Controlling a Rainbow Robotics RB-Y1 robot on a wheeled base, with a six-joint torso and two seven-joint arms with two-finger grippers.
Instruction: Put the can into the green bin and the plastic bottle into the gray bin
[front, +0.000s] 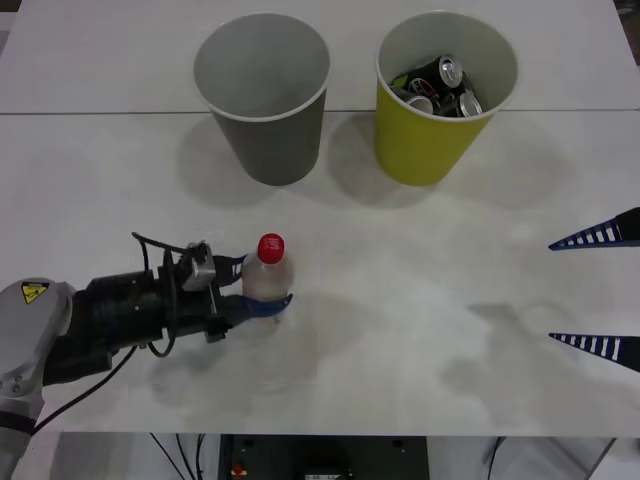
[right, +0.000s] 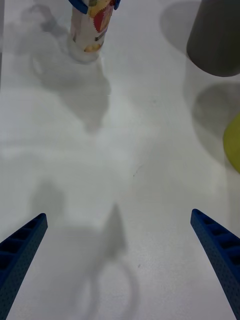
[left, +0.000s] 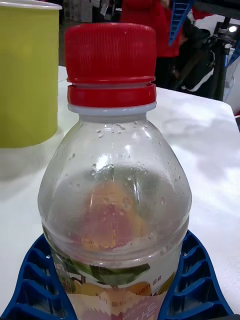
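Note:
The plastic bottle stands upright on the white table, clear with a red cap and a printed label. My left gripper is shut on its middle, one blue finger pressed against each side. In the right wrist view the plastic bottle stands far off across the table. My right gripper hangs open at the table's right side, holding nothing. The gray bin stands at the back, its inside bare. Right of it, the green bin holds several cans.
The two bins stand side by side near a seam in the table. Bare tabletop lies between the bottle and my right gripper. In the left wrist view the green bin rises behind the bottle.

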